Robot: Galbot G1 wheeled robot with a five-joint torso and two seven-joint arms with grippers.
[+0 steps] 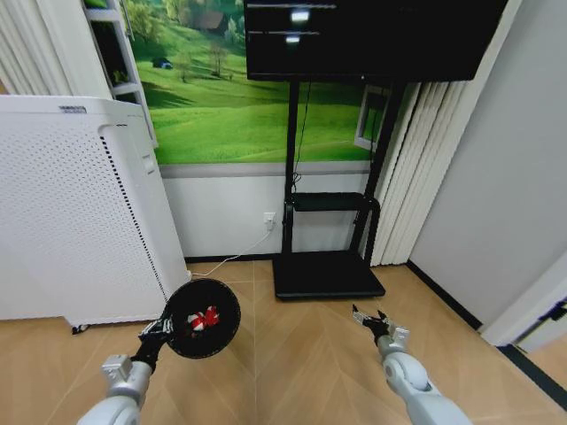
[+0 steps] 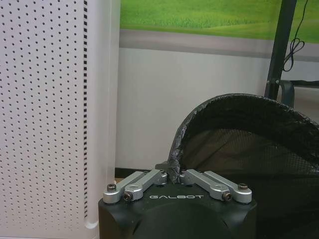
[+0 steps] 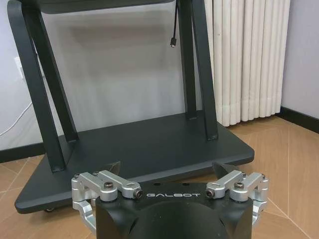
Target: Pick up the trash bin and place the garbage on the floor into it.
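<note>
Silver screwed linkages on black wrist housings marked GALBOT; grey arms.

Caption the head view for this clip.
Left gripper holds the trash bin by its rim, red-and-white garbage inside; right gripper open.

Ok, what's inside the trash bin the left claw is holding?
Inside the trash bin, gripped at its rim by the left claw, lies one red-and-white wad. The rest of the inside is black.

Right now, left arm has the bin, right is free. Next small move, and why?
Probably hold the trash bin steady and turn to look for more garbage. The left gripper is shut on its rim, a red-and-white wad already lies inside, the right gripper hangs open, and no litter shows on the floor ahead.
</note>
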